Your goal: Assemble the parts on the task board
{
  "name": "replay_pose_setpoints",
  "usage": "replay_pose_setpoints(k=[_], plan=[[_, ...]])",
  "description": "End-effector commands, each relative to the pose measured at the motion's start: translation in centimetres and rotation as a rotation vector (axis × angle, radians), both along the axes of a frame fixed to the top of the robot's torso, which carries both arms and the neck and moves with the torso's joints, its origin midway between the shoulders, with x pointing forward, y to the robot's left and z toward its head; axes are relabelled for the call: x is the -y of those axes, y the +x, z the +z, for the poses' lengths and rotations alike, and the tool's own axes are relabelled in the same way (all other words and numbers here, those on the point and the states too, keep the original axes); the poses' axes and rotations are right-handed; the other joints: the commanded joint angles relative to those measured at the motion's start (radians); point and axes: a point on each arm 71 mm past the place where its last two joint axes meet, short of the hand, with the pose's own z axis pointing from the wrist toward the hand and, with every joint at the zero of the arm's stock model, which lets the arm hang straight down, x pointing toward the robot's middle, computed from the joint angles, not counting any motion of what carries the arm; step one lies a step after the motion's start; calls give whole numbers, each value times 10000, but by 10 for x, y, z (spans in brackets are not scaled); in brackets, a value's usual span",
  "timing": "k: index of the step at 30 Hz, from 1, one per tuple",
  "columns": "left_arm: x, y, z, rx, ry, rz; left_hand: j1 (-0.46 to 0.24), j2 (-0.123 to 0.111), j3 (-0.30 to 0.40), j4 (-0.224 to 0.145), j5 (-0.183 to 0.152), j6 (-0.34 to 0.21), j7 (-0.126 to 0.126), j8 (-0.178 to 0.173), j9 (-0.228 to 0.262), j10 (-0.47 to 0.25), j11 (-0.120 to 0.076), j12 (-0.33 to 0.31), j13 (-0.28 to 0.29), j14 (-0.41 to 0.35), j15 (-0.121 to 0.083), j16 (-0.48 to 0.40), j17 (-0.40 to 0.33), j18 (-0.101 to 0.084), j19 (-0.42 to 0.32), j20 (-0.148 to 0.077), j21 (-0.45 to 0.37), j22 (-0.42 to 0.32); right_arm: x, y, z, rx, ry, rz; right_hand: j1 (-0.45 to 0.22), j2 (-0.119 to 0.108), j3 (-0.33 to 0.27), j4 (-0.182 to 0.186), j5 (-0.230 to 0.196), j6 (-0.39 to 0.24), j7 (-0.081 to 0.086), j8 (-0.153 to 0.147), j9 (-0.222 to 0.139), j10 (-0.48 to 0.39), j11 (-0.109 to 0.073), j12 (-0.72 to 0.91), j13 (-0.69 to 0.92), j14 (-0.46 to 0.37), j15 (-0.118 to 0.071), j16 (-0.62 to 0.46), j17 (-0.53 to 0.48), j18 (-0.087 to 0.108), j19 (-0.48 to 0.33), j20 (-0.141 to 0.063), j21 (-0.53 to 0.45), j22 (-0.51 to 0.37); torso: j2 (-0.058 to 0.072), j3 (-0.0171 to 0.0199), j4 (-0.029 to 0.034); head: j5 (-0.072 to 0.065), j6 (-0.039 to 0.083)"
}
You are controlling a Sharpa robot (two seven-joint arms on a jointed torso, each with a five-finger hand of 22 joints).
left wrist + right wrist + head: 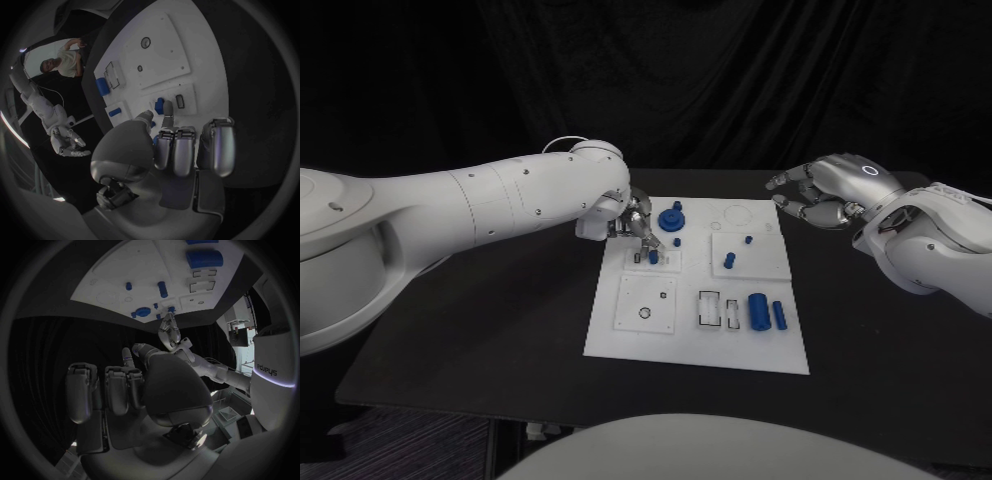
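Mid-task. Left hand (633, 222) was over the flat white task board's (678, 345) far-left corner, fingertips just above a small blue peg (652, 257) at its socket. Right hand (816, 196) hovered off the far-right corner, fingers curled, holding nothing. Large blue cylinder (759, 310) lay loose; round blue knob (674, 217) and short blue pins (730, 260) seemed seated.

Partly readable lettering (271, 371) — something like "adipys" — on the white robot body, right wrist view
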Motion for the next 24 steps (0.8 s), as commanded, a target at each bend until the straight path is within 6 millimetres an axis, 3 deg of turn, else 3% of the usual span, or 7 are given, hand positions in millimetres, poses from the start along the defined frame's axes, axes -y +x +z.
replay_pose_setpoints(k=[1,12,18,24], plan=[[4,-1,-1,-50,-132,-142,102,16,40,-71,69,96,-1,-49,-16,1043,18,-5,2625,1057,32,26,2634,59,74,55,-36,1532,1,0,0,75,34,-157,-8,-80,48,24,26,65,-14,-57,-10,1042,-19,53,2634,933,15,-22,2136,154,588,0,-53,2327,11,1,-4,-19,0],[6,-4,-4,-263,6,-262,199,34,113,-147,249,114,-11,-81,-33,1043,10,-5,2625,1057,26,26,2634,61,68,50,-50,1537,1,-1,0,26,14,-163,-8,-64,88,7,25,137,-17,-31,-3,1042,-22,53,2634,930,13,-30,2124,158,582,-3,-67,2323,6,-1,-5,-9,0],[6,-5,-7,-367,52,-275,288,27,231,-242,692,146,-23,-132,-58,1043,-2,-5,2625,1057,14,26,2634,62,67,40,-61,1553,1,-1,0,11,5,-165,-8,-64,88,7,25,137,-17,-31,-3,1042,-22,53,2634,930,13,-30,2124,158,582,-3,-67,2323,5,3,-3,1,0],[6,-5,-9,-412,100,-263,300,35,258,-255,747,164,-28,-133,-58,1043,-7,-5,2625,1057,11,26,2634,54,85,37,-28,1574,1,-1,-1,-6,-5,-164,-14,-64,107,-4,22,196,-19,-9,4,1042,-24,53,2634,929,12,-34,2118,159,580,-4,-72,2321,-6,-1,-18,19,0]])
